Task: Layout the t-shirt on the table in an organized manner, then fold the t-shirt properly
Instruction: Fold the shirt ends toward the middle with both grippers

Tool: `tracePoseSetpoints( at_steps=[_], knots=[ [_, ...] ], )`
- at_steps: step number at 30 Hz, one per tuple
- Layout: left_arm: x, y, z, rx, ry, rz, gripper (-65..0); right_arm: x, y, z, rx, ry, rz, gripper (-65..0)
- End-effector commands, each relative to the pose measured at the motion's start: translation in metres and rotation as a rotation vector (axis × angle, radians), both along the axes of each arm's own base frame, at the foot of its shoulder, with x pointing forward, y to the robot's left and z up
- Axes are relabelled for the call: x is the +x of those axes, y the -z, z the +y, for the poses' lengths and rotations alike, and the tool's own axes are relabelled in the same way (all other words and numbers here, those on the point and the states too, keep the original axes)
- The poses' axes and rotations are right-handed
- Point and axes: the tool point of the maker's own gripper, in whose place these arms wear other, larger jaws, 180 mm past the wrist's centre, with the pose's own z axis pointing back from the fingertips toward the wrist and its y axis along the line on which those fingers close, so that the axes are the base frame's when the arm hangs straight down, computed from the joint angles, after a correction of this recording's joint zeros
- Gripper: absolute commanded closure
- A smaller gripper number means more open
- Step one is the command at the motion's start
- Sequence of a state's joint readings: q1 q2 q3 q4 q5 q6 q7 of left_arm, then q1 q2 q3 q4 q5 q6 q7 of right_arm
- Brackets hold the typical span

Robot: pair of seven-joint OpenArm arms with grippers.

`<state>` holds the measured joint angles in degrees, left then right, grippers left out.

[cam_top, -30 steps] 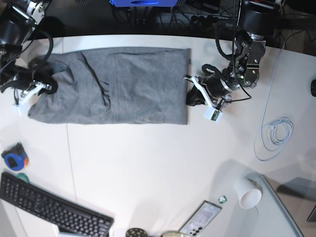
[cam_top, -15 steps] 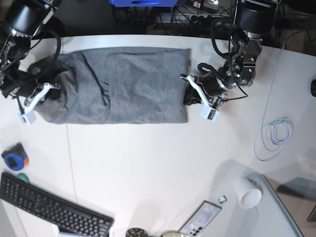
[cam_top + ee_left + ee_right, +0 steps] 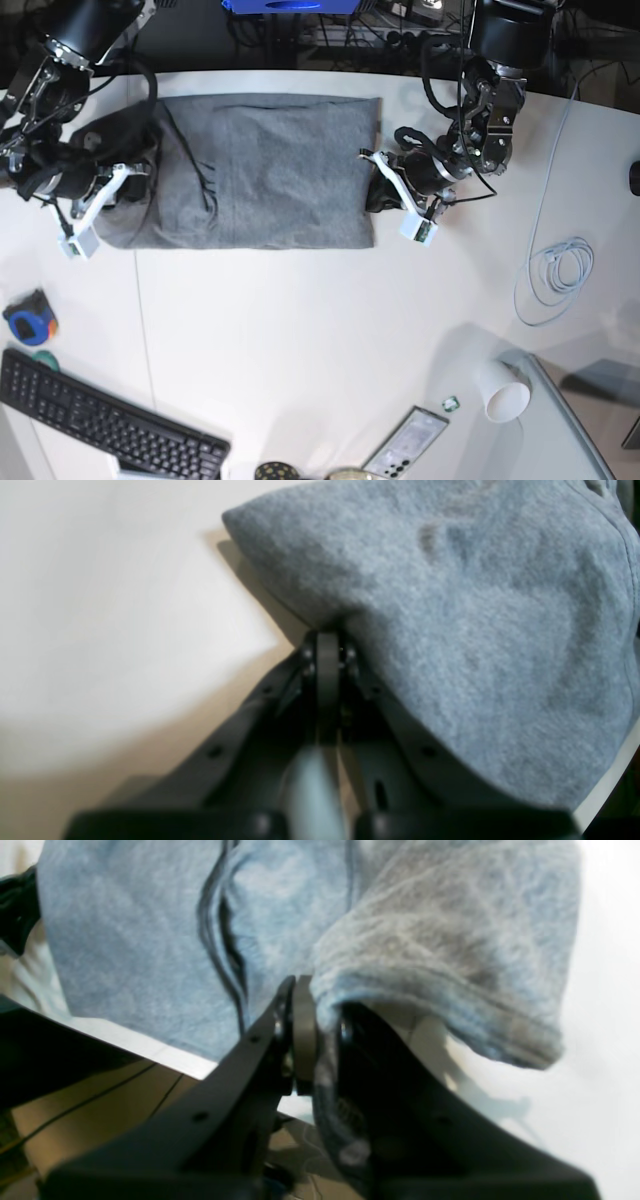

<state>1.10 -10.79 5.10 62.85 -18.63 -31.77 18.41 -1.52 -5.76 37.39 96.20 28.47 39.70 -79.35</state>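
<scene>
Right gripper [image 3: 112, 190] at upper left of base frame, clamped on t-shirt [image 3: 265, 170] edge, cloth bunched betw. jaws in wrist view. T-shirt spread flat, upper centre, on white table [image 3: 320, 330]. Left gripper [image 3: 385, 195] right of centre, pinched tight on opposite shirt edge. Lower left: blue tape roll [image 3: 28, 322], keyboard [image 3: 105, 425]. Right side: white cable [image 3: 555, 270], paper cup [image 3: 503, 392].

Base view: bright, even overhead light, surface [image 3: 320, 320] near blown-out white, soft short shadows under arms; far edge curves w/ wide-angle distortion, bg beyond it dark. Both wrist views blurry: left pincer [image 3: 327, 650] and right pincer [image 3: 320, 1010] out of focus up close, bluish cast on t-shirt [image 3: 475, 630], glare washing out surface.
</scene>
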Motion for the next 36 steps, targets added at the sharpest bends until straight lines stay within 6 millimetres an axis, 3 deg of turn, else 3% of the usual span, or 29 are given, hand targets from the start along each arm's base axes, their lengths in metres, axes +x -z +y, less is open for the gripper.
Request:
tracePoseSetpoints(
  at_steps=[1,10,17,24,33,36],
  knots=[
    [0.007,-0.008,-0.002,-0.010,0.006,-0.027,0.0,0.010,-0.011,0.002,0.002,-0.006,-0.051,-0.5],
    [0.006,-0.008,-0.009,-0.024,0.007,-0.027,0.0,0.011,-0.021,0.075,0.066,-0.215,-0.139,-0.6],
    [-0.008,-0.004,-0.039,-0.029,0.112,-0.010,0.0,0.008,-0.032,0.119,0.153,-0.323,-0.192,-0.6],
    [-0.003,-0.008,-0.046,-0.048,0.104,-0.020,0.0,0.010,-0.040,0.136,0.176,-0.364,-0.230,-0.6],
    [-0.003,-0.008,-0.046,-0.048,0.104,-0.020,0.0,-0.003,-0.039,0.161,0.200,-0.448,-0.218,-0.6],
    [-0.003,-0.008,-0.046,-0.048,0.104,-0.020,0.0,0.002,-0.042,0.164,0.218,-0.421,-0.235,-0.5]
  ],
)
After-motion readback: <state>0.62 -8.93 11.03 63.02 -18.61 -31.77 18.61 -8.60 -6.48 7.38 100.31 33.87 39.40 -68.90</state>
